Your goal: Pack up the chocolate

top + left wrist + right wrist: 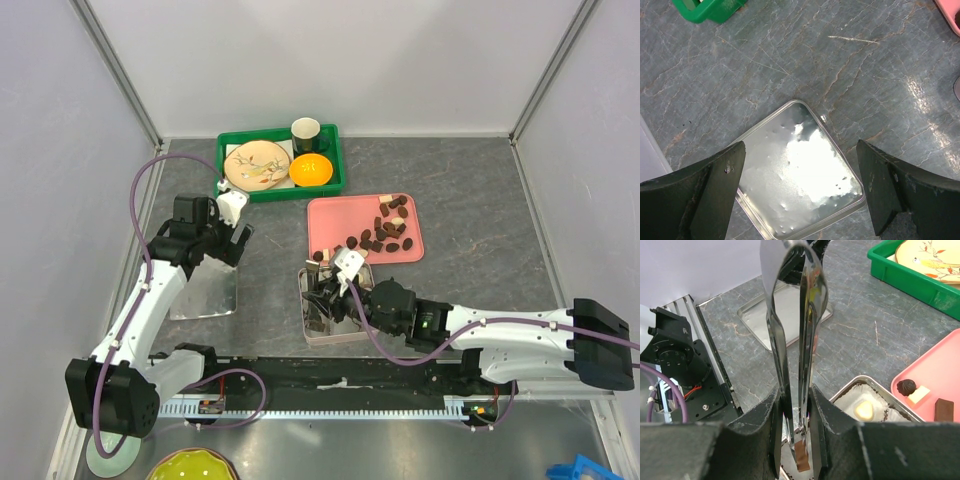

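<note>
Grey marble-look tabletop (470, 190), white walls (350, 60); L jaws wide open, R jaws clamp tongs (776, 325).

Over a dozen chocolates (392, 228), two trays (335, 215), two tins (205, 295), one plate (253, 165), cup (306, 133), bowl (311, 170), tongs (795, 315).

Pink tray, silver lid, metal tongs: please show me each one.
pink tray (330, 215), top view, bare left part.
silver lid (805, 170), left wrist view, shiny centre.
metal tongs (776, 340), right wrist view, left blade.
</note>
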Controlling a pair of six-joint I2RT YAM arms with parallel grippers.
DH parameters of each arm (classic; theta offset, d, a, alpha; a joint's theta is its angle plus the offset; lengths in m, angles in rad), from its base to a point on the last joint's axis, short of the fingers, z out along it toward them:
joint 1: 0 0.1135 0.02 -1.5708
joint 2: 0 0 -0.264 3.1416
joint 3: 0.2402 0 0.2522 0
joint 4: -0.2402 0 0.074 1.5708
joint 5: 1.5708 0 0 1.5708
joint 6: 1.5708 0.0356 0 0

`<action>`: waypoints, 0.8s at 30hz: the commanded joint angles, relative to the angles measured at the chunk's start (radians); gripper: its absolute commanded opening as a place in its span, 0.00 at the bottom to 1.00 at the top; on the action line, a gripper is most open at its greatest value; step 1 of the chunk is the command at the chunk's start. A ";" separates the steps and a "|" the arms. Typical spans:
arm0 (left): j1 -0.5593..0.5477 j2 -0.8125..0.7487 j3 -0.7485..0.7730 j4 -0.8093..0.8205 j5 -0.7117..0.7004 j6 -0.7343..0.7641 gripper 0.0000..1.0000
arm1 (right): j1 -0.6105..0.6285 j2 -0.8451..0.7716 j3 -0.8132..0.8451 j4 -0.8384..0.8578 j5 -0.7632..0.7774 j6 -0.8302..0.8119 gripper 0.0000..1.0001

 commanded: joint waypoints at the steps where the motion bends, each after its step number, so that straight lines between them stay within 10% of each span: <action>1: 0.002 -0.023 0.006 0.005 -0.001 0.028 0.99 | 0.007 -0.001 -0.013 0.107 0.019 0.000 0.14; 24: 0.002 -0.033 -0.010 0.010 0.004 0.027 0.99 | 0.006 -0.047 -0.005 0.088 0.051 -0.035 0.42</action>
